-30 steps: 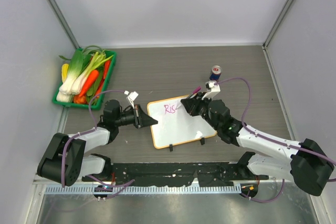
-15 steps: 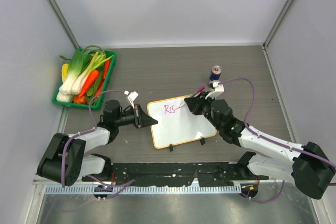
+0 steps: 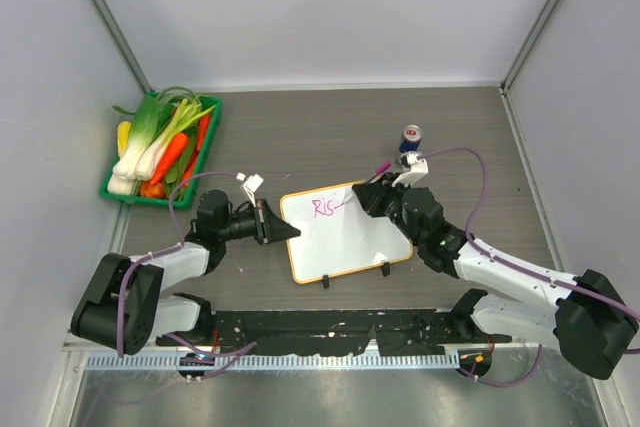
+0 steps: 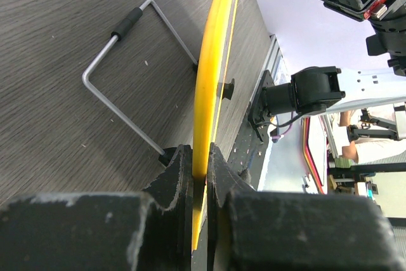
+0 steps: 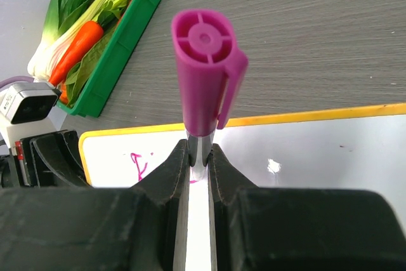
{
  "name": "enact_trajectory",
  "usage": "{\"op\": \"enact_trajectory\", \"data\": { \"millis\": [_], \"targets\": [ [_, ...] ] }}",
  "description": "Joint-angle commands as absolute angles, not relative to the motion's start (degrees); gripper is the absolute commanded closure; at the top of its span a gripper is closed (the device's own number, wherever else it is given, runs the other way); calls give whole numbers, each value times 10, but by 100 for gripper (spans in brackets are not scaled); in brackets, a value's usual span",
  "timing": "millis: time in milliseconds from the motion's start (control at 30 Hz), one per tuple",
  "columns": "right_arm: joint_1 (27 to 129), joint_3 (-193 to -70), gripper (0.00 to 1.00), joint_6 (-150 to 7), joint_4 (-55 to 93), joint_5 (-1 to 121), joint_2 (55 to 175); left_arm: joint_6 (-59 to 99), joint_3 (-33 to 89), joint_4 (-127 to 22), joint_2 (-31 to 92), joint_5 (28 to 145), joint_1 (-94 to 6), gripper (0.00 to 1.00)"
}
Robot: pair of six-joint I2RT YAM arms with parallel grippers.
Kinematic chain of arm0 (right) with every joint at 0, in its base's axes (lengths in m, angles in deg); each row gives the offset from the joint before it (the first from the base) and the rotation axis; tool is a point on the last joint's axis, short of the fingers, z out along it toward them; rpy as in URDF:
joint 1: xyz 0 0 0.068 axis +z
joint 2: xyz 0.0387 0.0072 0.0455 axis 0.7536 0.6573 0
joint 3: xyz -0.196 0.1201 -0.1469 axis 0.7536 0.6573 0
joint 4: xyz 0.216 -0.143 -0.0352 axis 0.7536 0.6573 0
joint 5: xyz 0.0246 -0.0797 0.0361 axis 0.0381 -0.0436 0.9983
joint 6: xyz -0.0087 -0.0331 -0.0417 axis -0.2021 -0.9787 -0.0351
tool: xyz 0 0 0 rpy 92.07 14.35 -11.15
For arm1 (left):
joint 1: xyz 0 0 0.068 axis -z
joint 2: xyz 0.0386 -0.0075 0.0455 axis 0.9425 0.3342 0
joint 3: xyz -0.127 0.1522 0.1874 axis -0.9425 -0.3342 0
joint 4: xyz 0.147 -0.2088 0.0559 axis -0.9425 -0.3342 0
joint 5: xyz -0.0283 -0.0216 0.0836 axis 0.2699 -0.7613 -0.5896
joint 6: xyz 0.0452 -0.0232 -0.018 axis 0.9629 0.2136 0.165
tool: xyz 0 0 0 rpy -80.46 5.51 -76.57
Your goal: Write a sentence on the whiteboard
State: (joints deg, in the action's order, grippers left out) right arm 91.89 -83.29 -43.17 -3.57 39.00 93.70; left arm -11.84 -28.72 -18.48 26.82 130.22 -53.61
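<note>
On whiteboard (image 3: pixel 350 239), pink sentence (image 3: pixel 323 208) "Ris", magenta marker (image 5: pixel 203 68)

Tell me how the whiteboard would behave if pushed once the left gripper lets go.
Probably stiff: the whiteboard keeps a straight edge out from the left gripper clamped on its frame. Likely light and prone to slide on the table, being thin with only a wire stand on its back and two small clip feet along one edge. Pressure from the marker might then skew it.

Probably a robotics lab: white panel walls (image 3: pixel 330 7) enclose the grey table (image 3: pixel 330 137).
</note>
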Motion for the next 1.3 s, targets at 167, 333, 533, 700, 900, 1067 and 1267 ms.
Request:
{"op": "enact_trajectory", "data": {
  "millis": [167,333,533,700,900,1067,1267],
  "targets": [
    [914,-851,99,-419,-59,385,953,-77,-285,-215,275,1251,-536,100],
    [914,-855,99,-417,-60,387,958,-77,-285,-216,275,1251,-537,100],
    [914,-858,99,-416,-65,390,962,-77,-285,-215,275,1251,-535,100],
    [913,-860,99,-418,-64,408,973,-77,-285,-217,273,1251,-536,100],
    [914,-853,99,-417,-55,424,974,-76,-285,-217,272,1251,-537,100],
    [914,-845,99,-418,-49,435,969,-76,-285,-217,273,1251,-536,100],
    [914,-841,99,-420,-37,443,972,-76,-286,-218,270,1251,-536,100]
  ]
}}
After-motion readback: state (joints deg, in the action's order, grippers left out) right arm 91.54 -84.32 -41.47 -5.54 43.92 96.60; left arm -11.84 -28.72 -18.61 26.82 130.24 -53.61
